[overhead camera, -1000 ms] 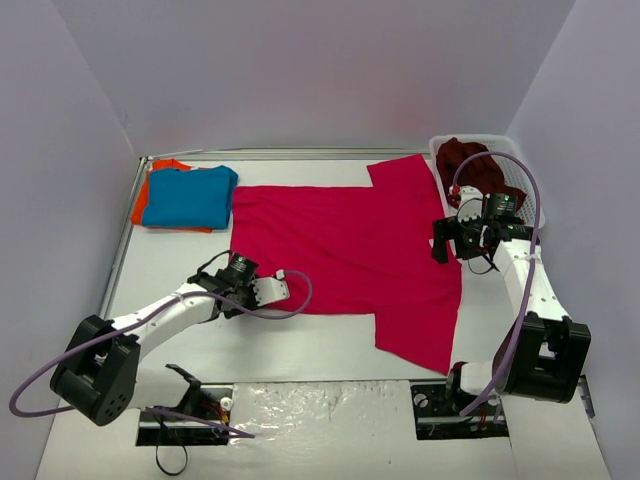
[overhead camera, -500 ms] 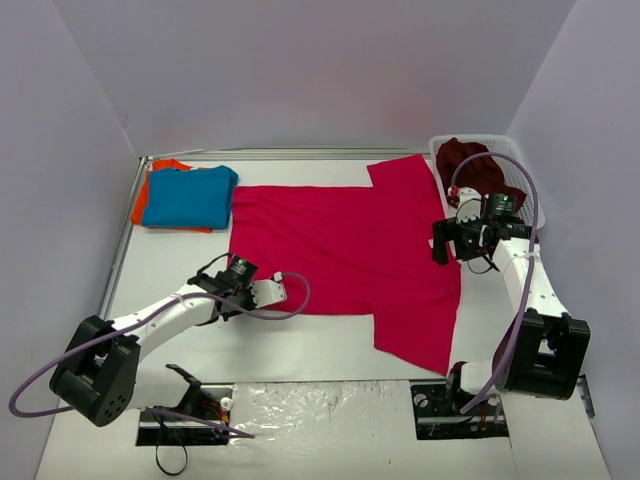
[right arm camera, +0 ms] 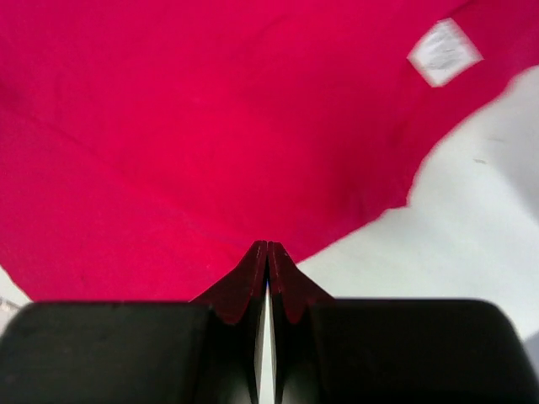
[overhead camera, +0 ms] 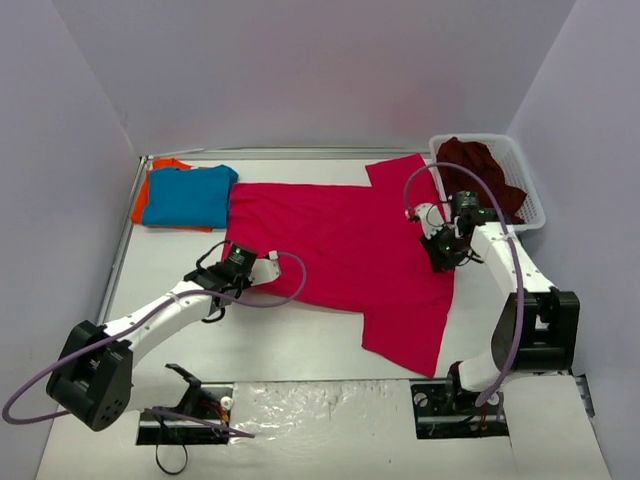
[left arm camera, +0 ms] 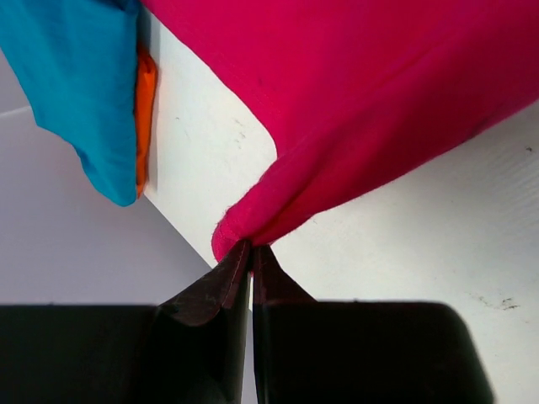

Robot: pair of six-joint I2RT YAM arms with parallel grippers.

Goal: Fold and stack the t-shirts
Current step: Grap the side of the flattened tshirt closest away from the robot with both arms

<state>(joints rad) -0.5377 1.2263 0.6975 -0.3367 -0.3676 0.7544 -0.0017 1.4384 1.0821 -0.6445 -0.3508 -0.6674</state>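
Only the wrist views let us see the grips: the left gripper (left arm camera: pixel 251 252), pressed together, pinches a hem fold of the crimson-pink t-shirt (left arm camera: pixel 379 101), which spreads away ahead of it; the right gripper (right arm camera: pixel 268 252) is shut but empty above it. Overhead, we see the blue t-shirt (overhead camera: pixel 187 196) beyond the left gripper, lying on the orange t-shirt (overhead camera: pixel 143 205).

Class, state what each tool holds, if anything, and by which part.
Only one holds the crimson-pink t-shirt: the left tool pinches a bunched corner of its left edge; the right tool holds nothing.
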